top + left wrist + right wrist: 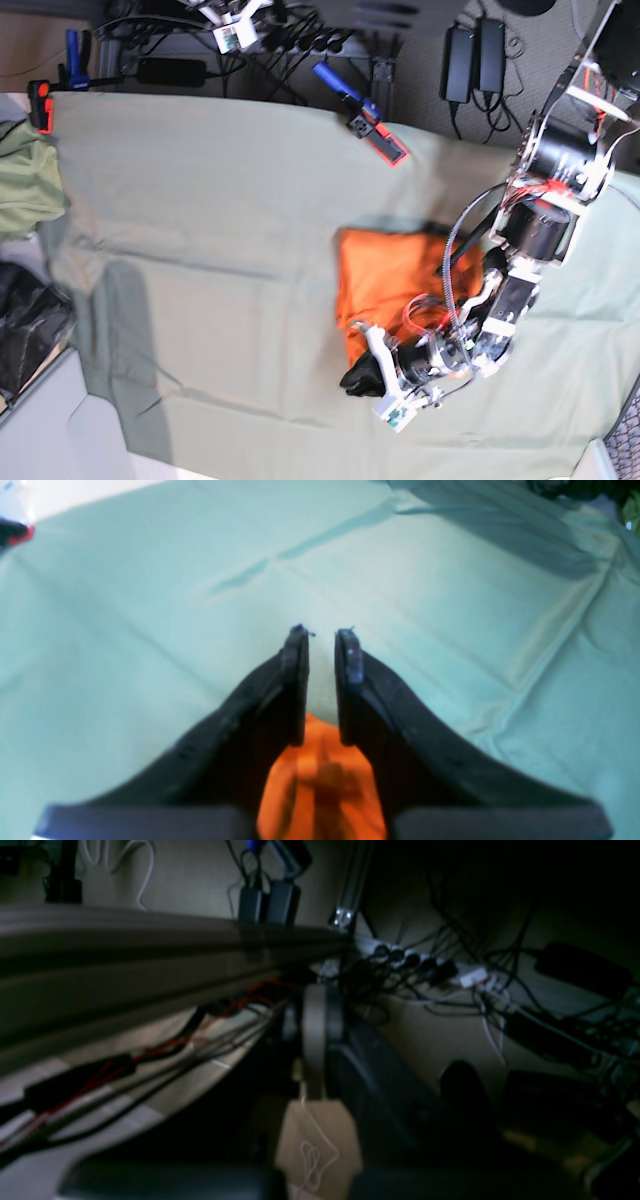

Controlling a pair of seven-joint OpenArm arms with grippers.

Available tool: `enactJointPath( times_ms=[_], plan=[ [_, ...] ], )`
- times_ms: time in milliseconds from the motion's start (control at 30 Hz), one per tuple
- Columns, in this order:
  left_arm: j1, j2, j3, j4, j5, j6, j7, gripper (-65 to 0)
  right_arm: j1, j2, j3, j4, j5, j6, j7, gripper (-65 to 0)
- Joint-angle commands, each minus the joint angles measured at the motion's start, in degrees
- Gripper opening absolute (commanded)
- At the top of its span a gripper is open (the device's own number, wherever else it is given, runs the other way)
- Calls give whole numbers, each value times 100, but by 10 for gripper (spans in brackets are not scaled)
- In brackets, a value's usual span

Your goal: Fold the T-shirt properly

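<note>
The orange T-shirt point(388, 278) lies folded into a compact block on the pale sage green cloth point(200, 200), right of the middle. My left gripper point(354, 380) hovers just off the shirt's near corner, above the green cloth. In the left wrist view its jaws point(322, 632) stand a narrow gap apart with green cloth showing between the tips. Orange fabric point(320, 780) lies below the finger bases, not between the tips. My right gripper point(315, 1040) hangs off the table in a dark space over cables. Its fingers look closed together and empty. The right arm is out of the base view except for its gripper end at the top edge.
An olive-green bunched garment point(25, 185) sits at the table's left edge, with a dark bundle point(25, 320) below it. A red and black clamp point(42, 105) and a blue and red clamp point(365, 115) hold the cloth's far edge. Cables and power bricks point(475, 50) lie beyond it.
</note>
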Motion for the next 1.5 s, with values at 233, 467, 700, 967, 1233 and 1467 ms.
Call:
enactJointPath(
  times_ms=[233, 467, 700, 967, 1233, 1467],
  plan=[
    [190, -94, -28, -516, 389, 605, -487, -522, -208, 13, 15, 96, 31, 509, 50, -650],
    [306, -90, -28, -343, 343, 575, -382, -534, -210, 13, 15, 98, 28, 509, 50, -650],
    [304, -94, -28, 745, -131, 575, 302, -533, -210, 13, 15, 98, 28, 509, 68, -650],
    [319, -470, -35, 2103, -793, 579, 1438, -533, -210, 17, 15, 98, 28, 509, 68, -650],
    [1497, -1338, -728, 4148, -1467, 579, 2321, -533, -210, 17, 15, 98, 52, 507, 118, -650],
    [3484, -2135, -1926, 5796, -1871, 577, 2531, -533, -162, 262, 13, 98, 79, 507, 306, -650]
  ],
)
